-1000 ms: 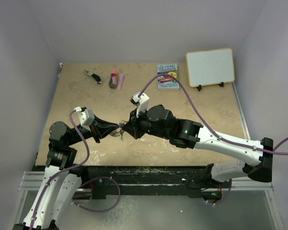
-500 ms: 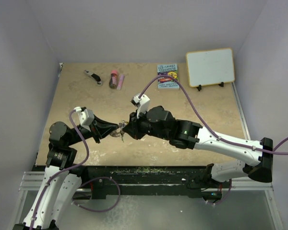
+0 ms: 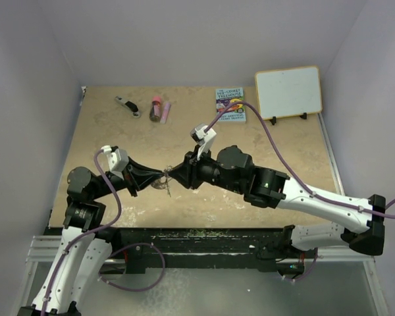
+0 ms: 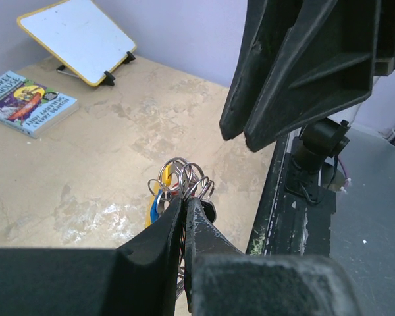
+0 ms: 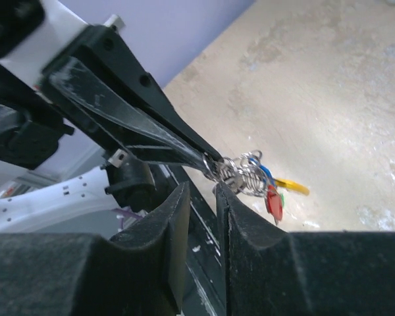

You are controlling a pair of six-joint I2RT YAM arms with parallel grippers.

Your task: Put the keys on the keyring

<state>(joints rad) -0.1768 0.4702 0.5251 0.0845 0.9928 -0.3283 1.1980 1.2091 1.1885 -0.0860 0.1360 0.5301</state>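
Above the tan table, right gripper just let go, slightly open, empty; left gripper pinches keyring with keys on.

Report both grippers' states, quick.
Left gripper: closed on the bunch of keys.
Right gripper: open, nothing between its fingers.

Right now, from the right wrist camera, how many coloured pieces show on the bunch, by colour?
Red piece: 1
Blue piece: 1
Yellow piece: 1
Green piece: 1, only a sliver
Total: 4 on the bunch; others may be hidden.
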